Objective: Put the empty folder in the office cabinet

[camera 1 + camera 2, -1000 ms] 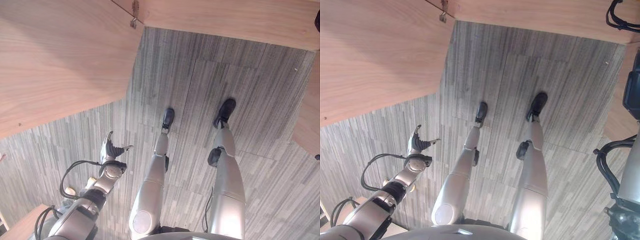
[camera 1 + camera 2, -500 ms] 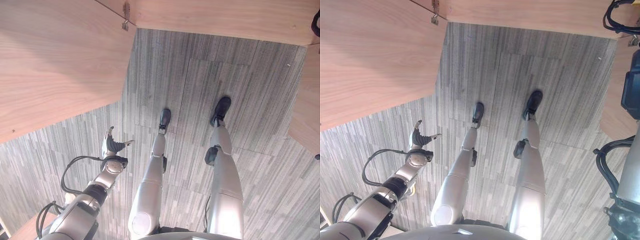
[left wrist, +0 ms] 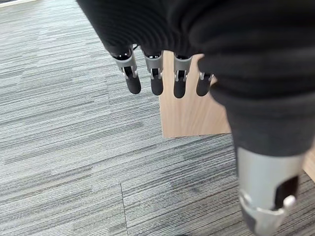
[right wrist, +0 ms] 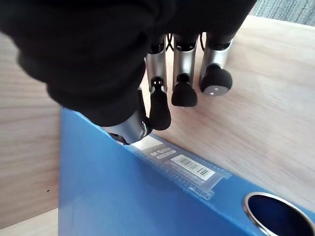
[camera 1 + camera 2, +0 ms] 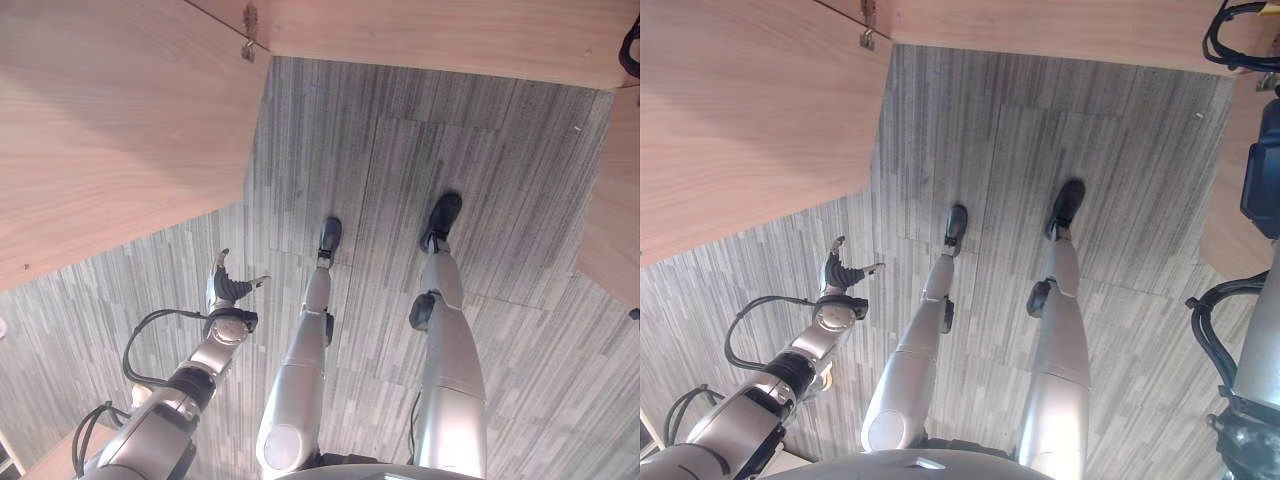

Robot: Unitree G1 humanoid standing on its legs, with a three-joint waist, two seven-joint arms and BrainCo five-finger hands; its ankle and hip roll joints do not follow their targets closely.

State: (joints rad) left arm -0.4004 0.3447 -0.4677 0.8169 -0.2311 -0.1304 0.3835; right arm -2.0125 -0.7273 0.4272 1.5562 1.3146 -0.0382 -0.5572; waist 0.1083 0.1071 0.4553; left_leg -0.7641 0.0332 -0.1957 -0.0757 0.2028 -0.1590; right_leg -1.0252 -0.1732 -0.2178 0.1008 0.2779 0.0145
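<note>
The left hand (image 5: 226,290) has dropped slightly lower over the carpet (image 5: 400,150).

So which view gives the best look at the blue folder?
The right wrist view: the blue folder sits just under the right hand, with its spine label and ring hole plain, against a wooden surface. The eye views and left wrist view give nothing of it.
</note>
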